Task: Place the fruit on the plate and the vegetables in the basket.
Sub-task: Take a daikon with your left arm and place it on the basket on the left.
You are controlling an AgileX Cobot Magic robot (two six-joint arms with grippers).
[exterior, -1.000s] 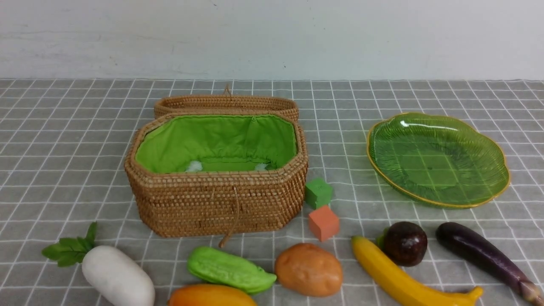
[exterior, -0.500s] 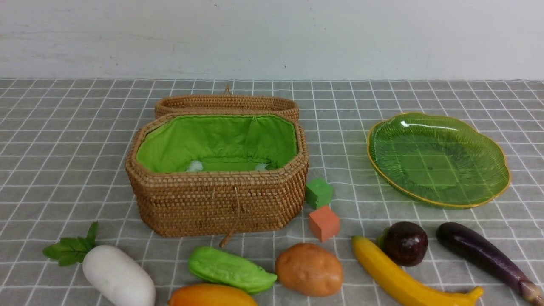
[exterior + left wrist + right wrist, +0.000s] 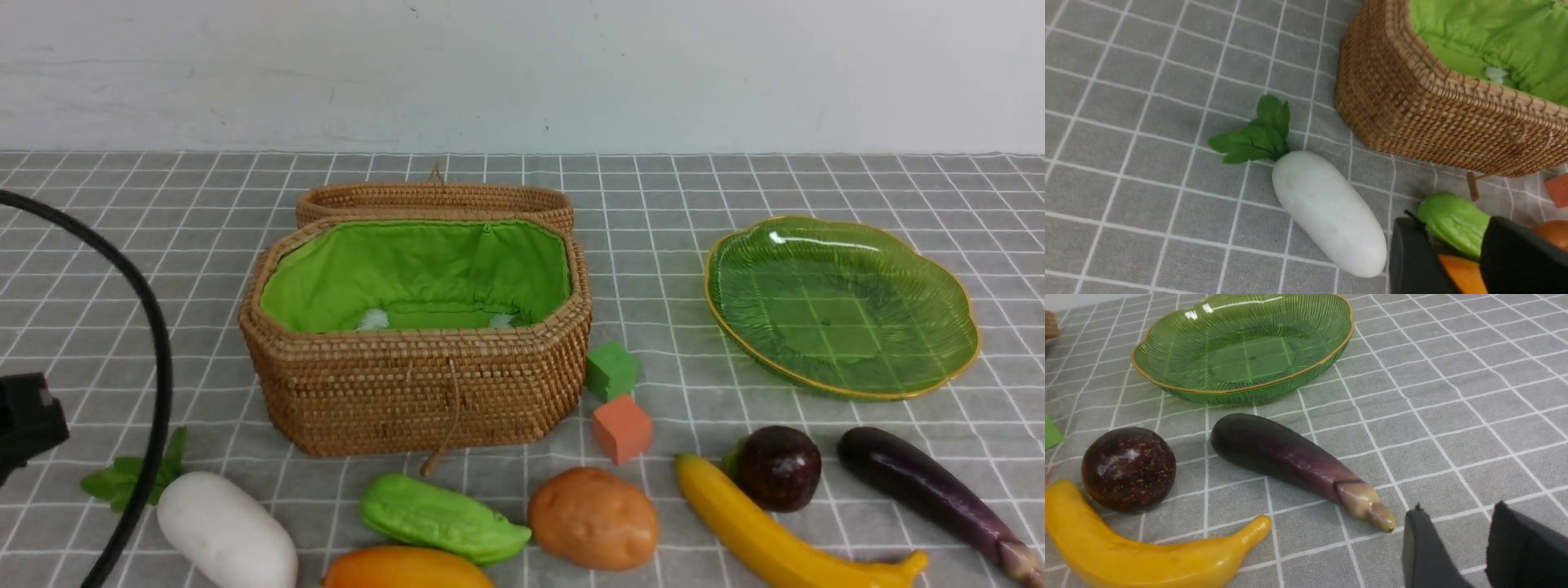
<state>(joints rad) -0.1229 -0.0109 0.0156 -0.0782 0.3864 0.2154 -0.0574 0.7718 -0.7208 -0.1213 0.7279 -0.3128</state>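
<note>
The tan woven basket [image 3: 416, 392] stands open and green-lined, its lid [image 3: 433, 198] lying behind it. Well to its right sits the gold-rimmed green glass plate [image 3: 841, 306]. In front, left to right: white leafy radish [image 3: 224, 531], wrinkled green gourd [image 3: 441, 518] with the orange mango [image 3: 404, 569] before it, brown potato [image 3: 593, 517], yellow banana [image 3: 775, 535] beside the round maroon fruit [image 3: 780, 468], purple eggplant [image 3: 922, 486]
</note>
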